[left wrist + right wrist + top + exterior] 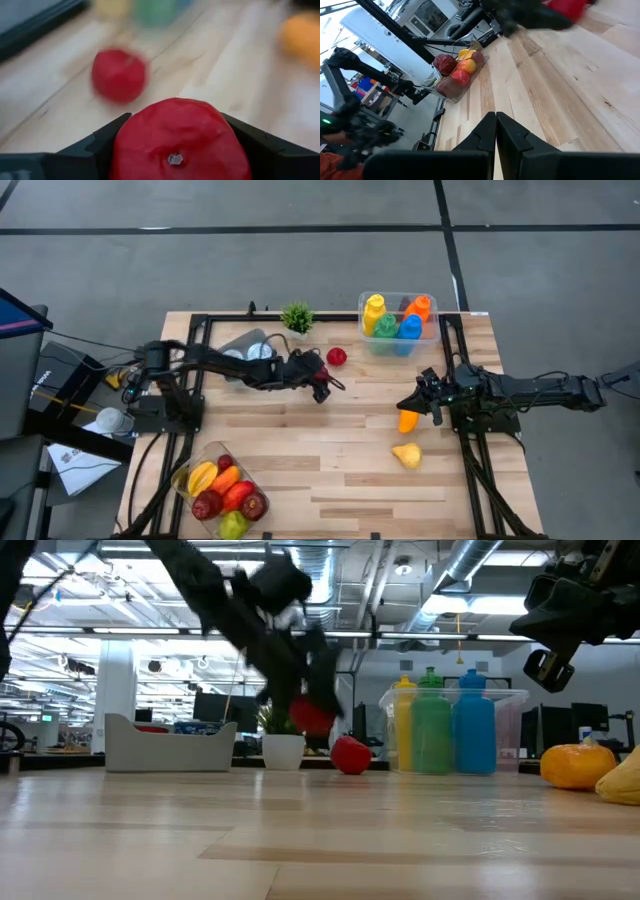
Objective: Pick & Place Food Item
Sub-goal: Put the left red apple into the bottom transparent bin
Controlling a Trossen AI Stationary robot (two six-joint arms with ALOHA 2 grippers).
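My left gripper reaches over the middle of the table and holds a red round fruit, which hangs above the wood in the low view. A second red fruit rests on the table just beyond it. My right gripper waits shut at the right side, above an orange fruit without touching it. A yellow pear-like fruit lies nearer the front edge. My left gripper pinches the red fruit between its two fingers, one on each of the fruit's opposite sides. The fingers slant down from the table's left side. The fruit is lifted clear of the table.
A clear bin of coloured bottles stands at the far right. A clear bin of mixed fruit sits at the near left. A small potted plant and a grey tray stand at the far edge. Open wood lies in the middle front.
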